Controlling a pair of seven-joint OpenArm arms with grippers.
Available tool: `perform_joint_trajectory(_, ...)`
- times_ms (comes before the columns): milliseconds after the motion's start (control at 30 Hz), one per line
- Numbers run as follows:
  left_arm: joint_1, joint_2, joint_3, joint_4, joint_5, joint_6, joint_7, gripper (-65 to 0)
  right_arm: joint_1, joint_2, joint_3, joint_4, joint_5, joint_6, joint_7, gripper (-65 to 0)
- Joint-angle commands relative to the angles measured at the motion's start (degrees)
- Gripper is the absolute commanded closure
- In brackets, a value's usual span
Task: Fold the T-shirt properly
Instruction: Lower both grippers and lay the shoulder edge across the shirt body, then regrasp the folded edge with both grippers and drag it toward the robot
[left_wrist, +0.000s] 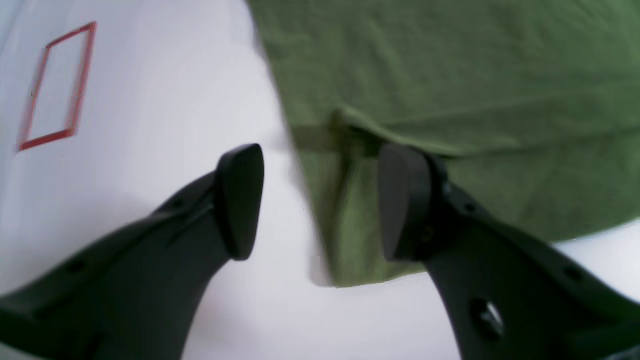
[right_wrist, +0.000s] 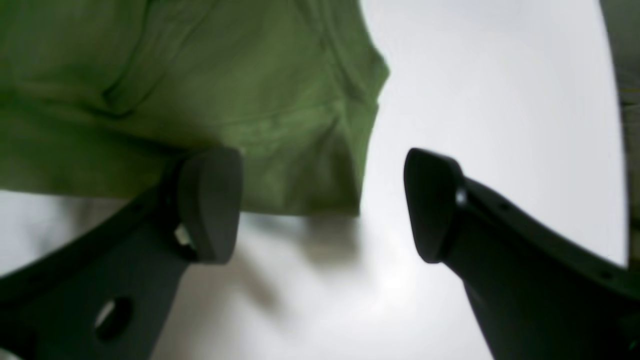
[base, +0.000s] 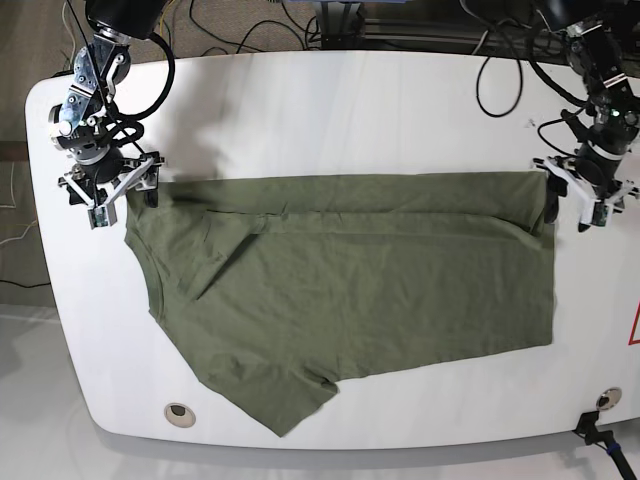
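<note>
The olive-green T-shirt (base: 350, 290) lies flat on the white table (base: 340, 110), its top strip folded down and one sleeve pointing to the front. My left gripper (base: 567, 213) is open at the shirt's far right corner. In the left wrist view the left gripper (left_wrist: 322, 202) straddles the folded edge of the T-shirt (left_wrist: 450, 75), one finger over cloth and one over bare table. My right gripper (base: 125, 200) is open at the far left corner. In the right wrist view the right gripper (right_wrist: 320, 205) brackets the T-shirt corner (right_wrist: 280, 125), holding nothing.
A red rectangle outline (left_wrist: 55, 85) is marked on the table beside the left gripper, and a red mark (base: 635, 325) shows at the right edge. A round grommet (base: 179, 412) sits near the front left. Cables (base: 250, 30) run along the back edge.
</note>
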Motion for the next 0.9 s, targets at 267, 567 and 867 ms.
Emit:
perform_joint_trajectory(267, -0.70, 0.34, -0.12, -0.32, 1.83, -0.12, -1.81, -34.1, 1.08, 1.06, 0.29, -11.91, 0.40, -0.15, 8.98, -47.3)
perform_joint_trajectory(567, -0.44, 0.43, -0.12, -0.41, 1.83, -0.12, -1.81, -34.1, 1.69, 1.06, 0.29, -14.19, 0.40, -0.15, 10.47, -46.5)
perform_joint_trajectory(867, -0.44, 0.43, -0.12, -2.60, 1.91, -0.12, -1.72, -34.1, 1.69, 0.97, 0.29, -14.19, 0.48, -0.15, 10.39, -1.0)
